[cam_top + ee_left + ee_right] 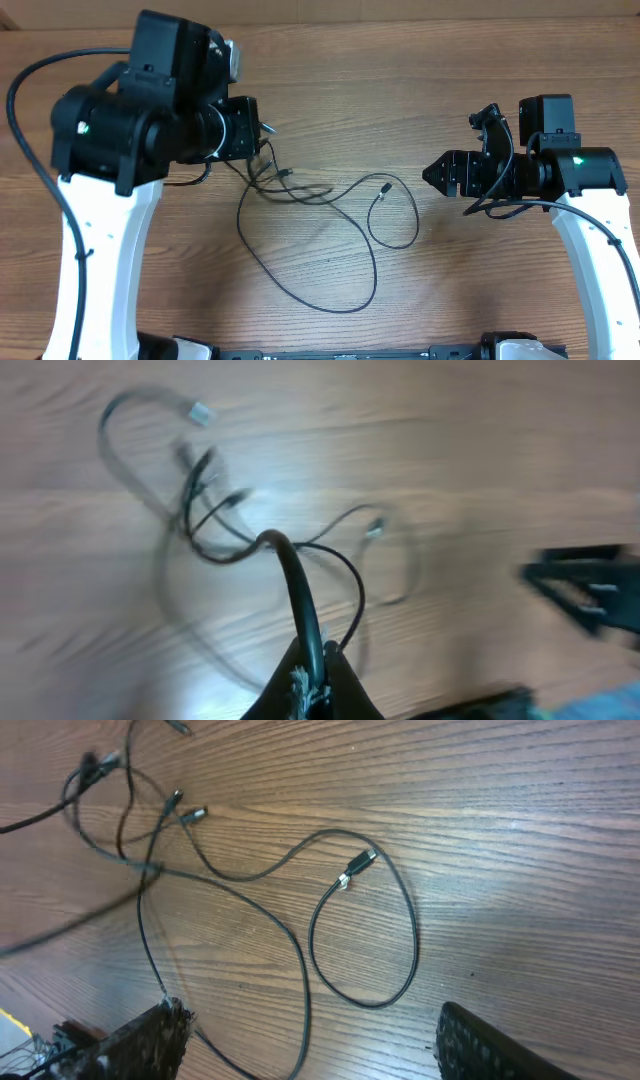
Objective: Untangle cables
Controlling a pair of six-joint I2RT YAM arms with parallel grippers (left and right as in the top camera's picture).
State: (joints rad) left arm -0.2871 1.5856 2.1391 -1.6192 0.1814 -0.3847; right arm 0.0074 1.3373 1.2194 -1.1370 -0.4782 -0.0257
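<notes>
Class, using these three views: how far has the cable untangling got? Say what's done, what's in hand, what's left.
Done: one plug end lies free on a loose loop. In hand: the left gripper is shut on a cable. Left: the tangle beyond it has crossed strands, and the right gripper hangs open, holding nothing.

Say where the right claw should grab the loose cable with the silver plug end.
I'd grip the thin black cable just behind its silver-tipped plug, coming straight down from above: that stretch lies flat on the wooden table, apart from the tangle.
</notes>
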